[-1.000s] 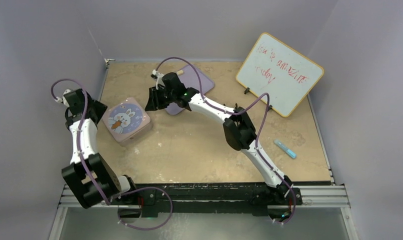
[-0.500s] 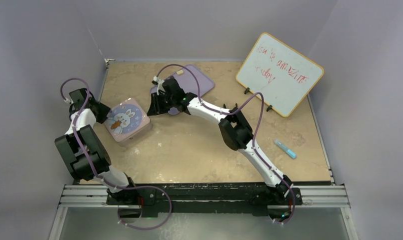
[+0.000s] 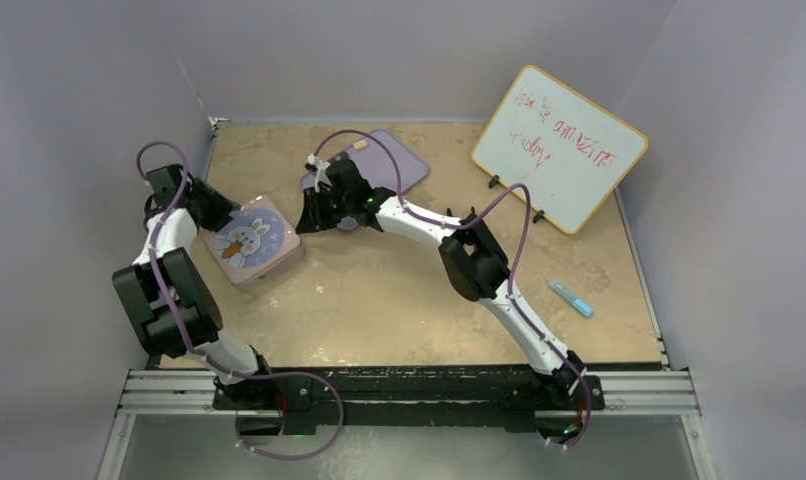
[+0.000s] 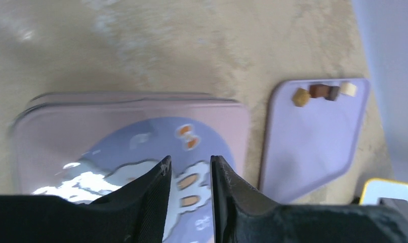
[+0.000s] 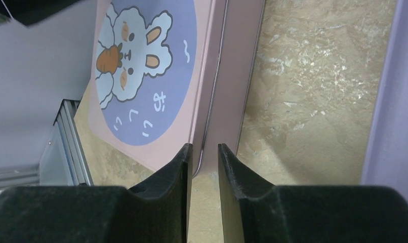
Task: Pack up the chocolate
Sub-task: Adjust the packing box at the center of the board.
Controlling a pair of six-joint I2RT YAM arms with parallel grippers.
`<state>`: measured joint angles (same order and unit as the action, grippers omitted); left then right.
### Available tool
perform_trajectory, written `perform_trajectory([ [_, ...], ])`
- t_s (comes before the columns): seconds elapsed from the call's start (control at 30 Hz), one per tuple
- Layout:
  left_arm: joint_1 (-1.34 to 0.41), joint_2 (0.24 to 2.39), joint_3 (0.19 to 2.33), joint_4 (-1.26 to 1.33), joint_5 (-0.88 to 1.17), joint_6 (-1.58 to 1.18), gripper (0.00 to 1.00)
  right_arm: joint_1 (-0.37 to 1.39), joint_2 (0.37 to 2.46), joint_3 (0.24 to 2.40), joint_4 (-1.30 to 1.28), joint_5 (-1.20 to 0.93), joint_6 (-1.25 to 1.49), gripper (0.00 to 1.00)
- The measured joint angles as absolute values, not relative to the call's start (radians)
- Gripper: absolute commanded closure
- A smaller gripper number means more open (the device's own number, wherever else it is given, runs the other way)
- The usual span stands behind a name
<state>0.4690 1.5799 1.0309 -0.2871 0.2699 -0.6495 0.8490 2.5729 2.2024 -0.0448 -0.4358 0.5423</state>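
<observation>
Several tiny chocolate lumps [image 4: 318, 91], caramel, dark and cream, lie in a row at the far edge of the flat lilac tray [image 4: 313, 142]. From above, one cream lump [image 3: 360, 146] shows on the tray [image 3: 394, 160]. A closed pink tin with a rabbit lid [image 3: 254, 243] lies left of the tray. My left gripper [image 3: 222, 208] hovers over the tin's lid [image 4: 141, 116]; it [image 4: 190, 159] is narrowly open and empty. My right gripper [image 3: 304, 222] is between tin and tray; it [image 5: 205, 147] is narrowly open, empty, facing the tin's side [image 5: 212, 61].
A whiteboard with red writing [image 3: 561, 148] leans at the back right. A light-blue marker [image 3: 570, 297] lies on the table at the right. Lilac walls close in the table on the left, back and right.
My left arm has swung down and forward, bringing its gripper from beside the wall to the tin's left corner. My right gripper has shifted slightly and then held still.
</observation>
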Motion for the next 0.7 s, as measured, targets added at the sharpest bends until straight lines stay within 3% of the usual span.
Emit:
perform_trajectory([
  [0.47,0.351,1.811,1.222,-0.243,0.278,-0.590,0.71,0.850,2.545,2.152,-0.025,-0.436,0.541,0.74],
  [0.7,0.348,1.779,1.226,-0.310,0.223,-0.580,0.68,0.850,2.523,2.119,-0.023,-0.435,0.537,0.74],
])
